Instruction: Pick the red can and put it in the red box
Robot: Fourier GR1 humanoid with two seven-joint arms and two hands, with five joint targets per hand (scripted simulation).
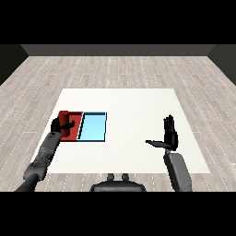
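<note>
My left hand [59, 123] is curled round the red can [67, 120], holding it over the red tray [73, 134]. The blue tray [93, 127] lies touching that tray's right side. My right hand [169, 135] hangs well apart over the table [133, 106], fingers straight, thumb out.

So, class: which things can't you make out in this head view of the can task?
- Red can: partly covered by the left hand; whether it touches the red tray is unclear.
- Red tray: its left part hidden by that hand and the can.
- Left arm: cut off at the lower edge.
</note>
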